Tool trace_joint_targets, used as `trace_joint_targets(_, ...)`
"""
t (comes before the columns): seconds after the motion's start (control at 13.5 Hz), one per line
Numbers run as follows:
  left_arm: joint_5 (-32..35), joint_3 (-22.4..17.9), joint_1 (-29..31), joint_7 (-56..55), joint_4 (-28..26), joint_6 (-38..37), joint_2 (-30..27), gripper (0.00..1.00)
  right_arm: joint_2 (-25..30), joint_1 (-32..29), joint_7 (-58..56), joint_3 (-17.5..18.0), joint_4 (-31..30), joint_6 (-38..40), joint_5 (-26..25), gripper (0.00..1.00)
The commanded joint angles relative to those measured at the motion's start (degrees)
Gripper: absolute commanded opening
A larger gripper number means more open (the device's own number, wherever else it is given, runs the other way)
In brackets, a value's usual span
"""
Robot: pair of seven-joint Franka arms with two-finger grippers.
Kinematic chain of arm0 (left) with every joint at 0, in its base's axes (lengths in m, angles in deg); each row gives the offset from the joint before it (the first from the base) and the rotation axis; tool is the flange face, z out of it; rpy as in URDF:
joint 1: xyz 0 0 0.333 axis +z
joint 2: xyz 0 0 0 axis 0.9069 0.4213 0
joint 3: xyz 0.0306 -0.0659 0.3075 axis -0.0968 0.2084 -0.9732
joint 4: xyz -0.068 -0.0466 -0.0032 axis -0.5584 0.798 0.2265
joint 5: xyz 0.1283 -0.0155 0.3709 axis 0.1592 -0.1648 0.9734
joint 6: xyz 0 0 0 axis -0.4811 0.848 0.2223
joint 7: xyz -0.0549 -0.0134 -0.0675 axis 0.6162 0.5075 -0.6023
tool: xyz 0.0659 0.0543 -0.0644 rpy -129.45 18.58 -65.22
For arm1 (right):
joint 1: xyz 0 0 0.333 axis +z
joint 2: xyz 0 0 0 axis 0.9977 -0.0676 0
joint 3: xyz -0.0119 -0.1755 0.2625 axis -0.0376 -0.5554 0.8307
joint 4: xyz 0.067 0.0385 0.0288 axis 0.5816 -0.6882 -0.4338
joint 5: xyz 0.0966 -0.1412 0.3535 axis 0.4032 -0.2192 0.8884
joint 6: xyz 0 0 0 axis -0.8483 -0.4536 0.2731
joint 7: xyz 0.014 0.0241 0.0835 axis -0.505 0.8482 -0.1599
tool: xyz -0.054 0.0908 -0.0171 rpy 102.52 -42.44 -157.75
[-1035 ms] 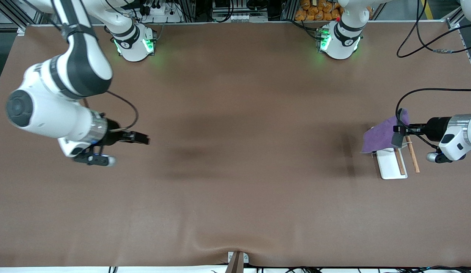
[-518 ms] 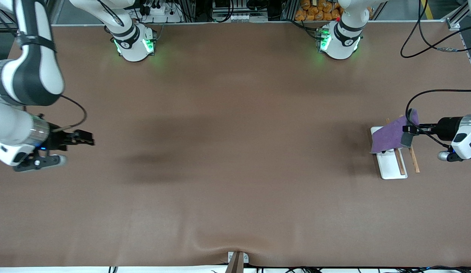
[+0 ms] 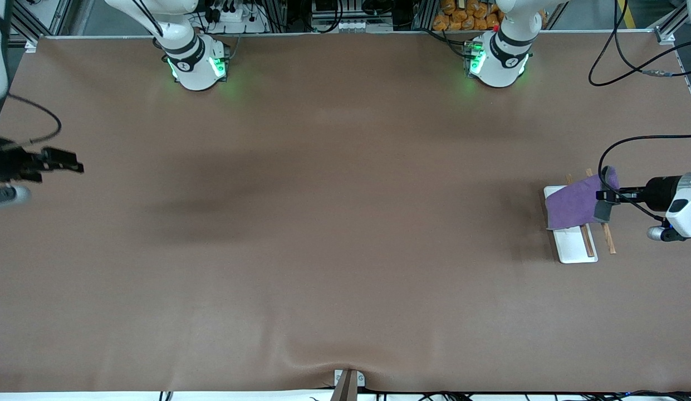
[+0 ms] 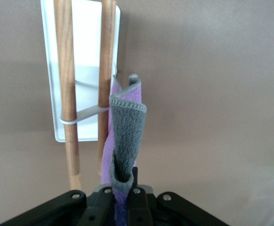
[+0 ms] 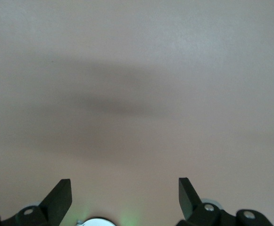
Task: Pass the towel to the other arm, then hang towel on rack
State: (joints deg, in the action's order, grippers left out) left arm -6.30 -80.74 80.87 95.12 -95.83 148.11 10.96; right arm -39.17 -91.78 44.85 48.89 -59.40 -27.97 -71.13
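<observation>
Towel: the small purple fuzzy towel with grey reverse and edging point(image 3: 579, 205) hangs from your left gripper point(image 3: 608, 196), draped over the rack at the left arm's end of the brown bench point(image 3: 345, 223)

Left jaws: clamped together on the towel's folded grey edge, seen clearly in the left wrist view point(image 4: 127, 141)

Rack: white flat rectangular base carrying two parallel light-brown wooden rods and a thin wire bracket point(image 3: 573, 248); in the front view the rods point(image 3: 586, 239) run from about 12 toward 6 o'clock

Key relation: the cloth spreads from your left jaws toward 9 o'clock in the front view, crossing the rods' long axis at roughly a right angle; whether it already rests on the rods or hangs just above them, you cannot tell

Next move, as a judgement: lower until the cloth bears on both rods, then let go; too little overhang on either rod's outer edge could let it slide off

Right gripper: point(image 3: 55, 161) over the bench edge at the right arm's end, jaws wide apart and empty, still drawing back; well apart from the rack

Nearer arm: the left, by far
</observation>
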Motion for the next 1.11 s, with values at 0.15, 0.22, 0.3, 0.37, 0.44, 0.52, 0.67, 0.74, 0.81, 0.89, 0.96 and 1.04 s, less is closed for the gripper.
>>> trace_joint_targets(0.15, 1.3, 0.63, 3.11, 4.83, 0.85, 2.56, 2.03, 0.0, 12.03, 1.6, 6.29, 1.42, -11.34, -2.04, -1.17, 1.0)
trace_joint_targets(0.22, 1.3, 0.63, 3.9, 5.54, 0.85, 2.56, 2.38, 0.0, 11.42, 2.04, 7.62, 1.33, -9.59, -1.78, -1.17, 1.0)
trace_joint_targets(0.3, 1.3, 0.63, 4.43, 5.89, 0.85, 2.56, 2.82, 0.0, 9.85, 2.05, 7.72, 1.33, -7.31, -1.34, -1.17, 1.0)
trace_joint_targets(0.37, 1.3, 0.63, 4.78, 6.59, 0.93, 2.56, 2.91, 0.0, 8.96, 2.05, 7.8, 1.33, -4.94, -1.34, -1.17, 1.0)
trace_joint_targets(0.44, 1.3, 0.63, 4.87, 7.47, 1.54, 2.56, 3.0, 0.0, 7.47, 2.22, 7.81, 1.25, -2.22, -1.25, -1.34, 1.0)
trace_joint_targets(0.52, 1.3, 0.63, 5.22, 8.17, 1.81, 2.56, 3.44, 0.0, 6.24, 2.14, 7.81, 1.24, -0.45, -0.82, -1.43, 1.0)
trace_joint_targets(0.67, 1.04, 0.71, 7.41, 10.45, 1.99, 2.56, 4.32, 0.0, 5.44, 1.79, 7.81, 1.24, 0.53, -0.99, -1.34, 1.0)
trace_joint_targets(0.74, 0.95, 0.72, 7.51, 11.6, 2.08, 2.56, 4.67, 0.0, 5.26, 1.7, 7.72, 1.24, 0.79, -1.16, -1.34, 1.0)
trace_joint_targets(0.81, 0.95, 0.63, 7.51, 12.13, 2.08, 2.64, 4.76, 0.0, 5.09, 1.87, 7.72, 1.24, 1.06, -1.08, -1.43, 1.0)
trace_joint_targets(0.89, 0.86, 0.71, 7.59, 12.14, 2.08, 2.65, 5.11, 0.0, 4.91, 2.22, 7.8, 1.24, 1.58, -0.99, -1.43, 1.0)
trace_joint_targets(0.96, 0.95, 0.63, 7.6, 12.22, 2.16, 2.65, 5.29, 0.0, 4.91, 2.49, 7.81, 1.24, 1.76, -0.9, -1.43, 1.0)
trace_joint_targets(1.04, 1.04, 0.63, 7.51, 12.14, 2.17, 2.65, 5.55, 0.06, 4.91, 2.57, 7.81, 1.24, 1.76, -0.99, -1.43, 1.0)
